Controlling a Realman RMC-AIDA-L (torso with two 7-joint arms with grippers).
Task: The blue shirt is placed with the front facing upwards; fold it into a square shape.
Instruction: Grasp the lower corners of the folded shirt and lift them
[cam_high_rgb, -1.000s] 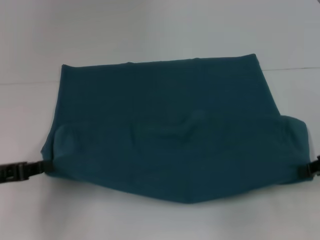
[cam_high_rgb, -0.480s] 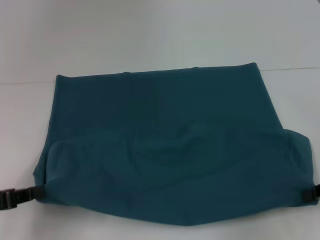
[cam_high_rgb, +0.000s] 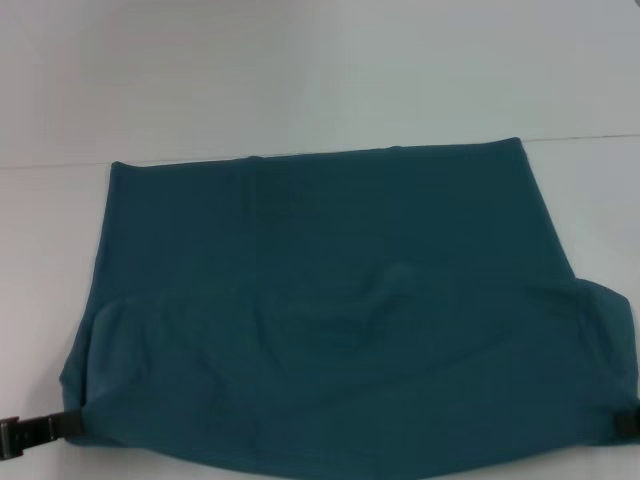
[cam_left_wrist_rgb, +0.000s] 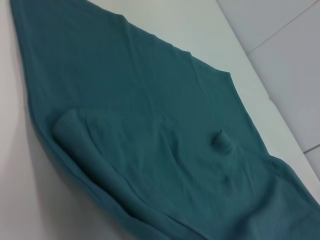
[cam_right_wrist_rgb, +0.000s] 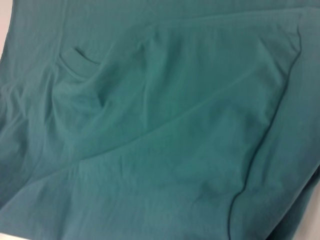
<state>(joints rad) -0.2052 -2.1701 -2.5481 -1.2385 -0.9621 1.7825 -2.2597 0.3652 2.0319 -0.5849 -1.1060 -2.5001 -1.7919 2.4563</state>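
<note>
The blue shirt (cam_high_rgb: 340, 300) lies spread across the white table (cam_high_rgb: 300, 70), plain teal side up, with a raised upper layer over its near half. No lettering or collar shows. My left gripper (cam_high_rgb: 72, 423) is shut on the shirt's near left edge, low at the left of the head view. My right gripper (cam_high_rgb: 622, 423) is shut on the near right edge, mostly cut off by the frame. The left wrist view shows the blue shirt (cam_left_wrist_rgb: 150, 130) with a rolled fold and a small pucker (cam_left_wrist_rgb: 221, 141). Cloth of the blue shirt (cam_right_wrist_rgb: 160, 120) fills the right wrist view.
Bare white table surface extends beyond the shirt's far edge and on both sides. In the left wrist view the table edge (cam_left_wrist_rgb: 260, 85) runs past the shirt, with pale floor tiles (cam_left_wrist_rgb: 295, 45) beyond it.
Both grippers have moved toward me, pulling the shirt's held edges nearer. The near hem has slid to the bottom of the head view, and the far edge has also shifted closer.
</note>
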